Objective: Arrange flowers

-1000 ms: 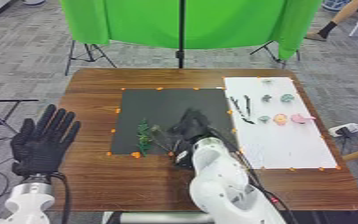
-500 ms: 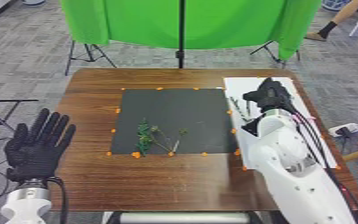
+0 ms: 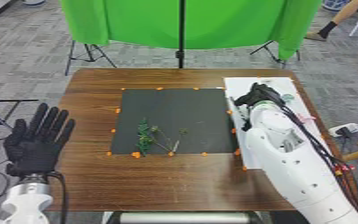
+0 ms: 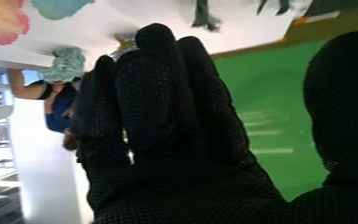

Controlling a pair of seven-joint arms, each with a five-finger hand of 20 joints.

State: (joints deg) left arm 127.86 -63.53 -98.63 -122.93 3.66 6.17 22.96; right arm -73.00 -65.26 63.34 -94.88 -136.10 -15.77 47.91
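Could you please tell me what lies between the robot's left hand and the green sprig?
In the head view, brown tabletop, then the left edge of the black sheet with orange marks.

Table [image 3: 100, 190]: mat [image 3: 171, 112] left of the sheet [image 3: 242, 82], the two side by side, sheet running past the mat at both the near and far ends, tape bits [image 3: 113, 131] along the mat's edges. Near part of mat has the leafy sprig [image 3: 143, 136] on its left, thin stems [image 3: 165, 141] just right of that; on the sheet, one flower head [image 3: 287, 97] farther back, another [image 3: 306, 116] nearer, by the right edge, plus cut stems [image 4: 204, 17]. Curtain [image 3: 131, 20] behind the table, upright pole [image 3: 181, 32] in front of it
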